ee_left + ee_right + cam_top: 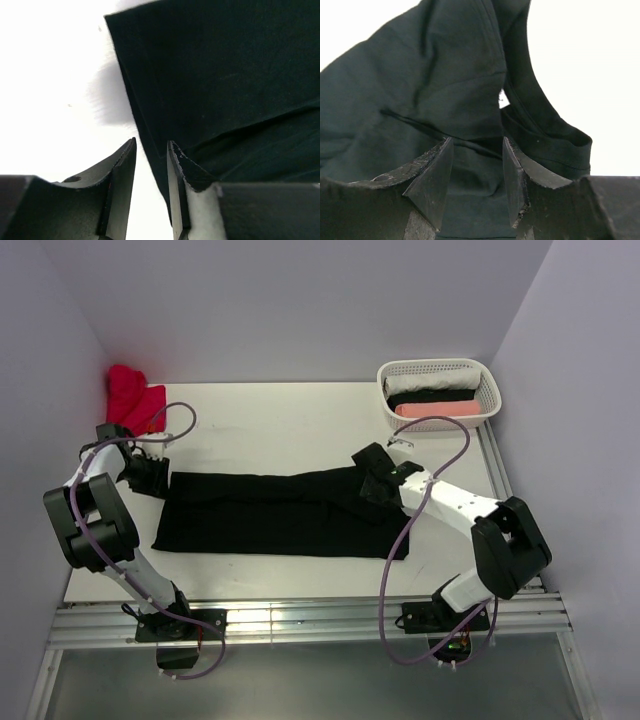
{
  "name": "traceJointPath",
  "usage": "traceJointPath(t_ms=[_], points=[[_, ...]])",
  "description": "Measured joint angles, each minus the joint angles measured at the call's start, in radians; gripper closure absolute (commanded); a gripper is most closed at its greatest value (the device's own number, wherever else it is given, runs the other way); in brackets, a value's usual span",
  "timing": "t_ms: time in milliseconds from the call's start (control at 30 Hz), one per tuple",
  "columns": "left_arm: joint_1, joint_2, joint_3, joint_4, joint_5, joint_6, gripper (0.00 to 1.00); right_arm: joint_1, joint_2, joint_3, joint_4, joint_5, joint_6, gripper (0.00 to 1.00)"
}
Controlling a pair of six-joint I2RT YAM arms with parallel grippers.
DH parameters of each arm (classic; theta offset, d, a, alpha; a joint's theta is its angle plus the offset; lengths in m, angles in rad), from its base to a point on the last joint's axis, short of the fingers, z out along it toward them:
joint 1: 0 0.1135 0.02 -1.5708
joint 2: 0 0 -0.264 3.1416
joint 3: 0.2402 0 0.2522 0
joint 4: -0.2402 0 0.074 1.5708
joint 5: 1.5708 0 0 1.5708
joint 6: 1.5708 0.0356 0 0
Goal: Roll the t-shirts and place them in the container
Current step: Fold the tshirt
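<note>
Black t-shirt [270,512] lies as a long strip across the table [280,425], with bare tabletop beyond its far edge. My left gripper [151,142], fingers spread, straddles its left edge. My right gripper [477,140], also spread, hangs over its rumpled right end.

The t-shirt [270,515] lies flat mid-frame on the table [300,420] — a basket [437,364] holding rolled shirts [435,402] at upper right, a crumpled shirt [135,398] at upper left.
</note>
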Motion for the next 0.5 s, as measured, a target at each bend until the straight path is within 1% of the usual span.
traceJointPath(t_ms=[200, 233, 500], points=[[0.006, -0.016, 0.039, -0.016, 0.001, -0.002, 0.62, 0.0, 0.02, -0.021, -0.002, 0.004, 0.004, 0.51], [0.006, -0.018, 0.048, -0.019, 0.002, -0.002, 0.62, 0.0, 0.02, -0.03, -0.001, 0.005, 0.004, 0.56], [0.008, -0.02, 0.1, -0.043, 0.016, -0.019, 0.62, 0.0, 0.019, -0.086, 0.015, -0.016, 0.008, 0.77]])
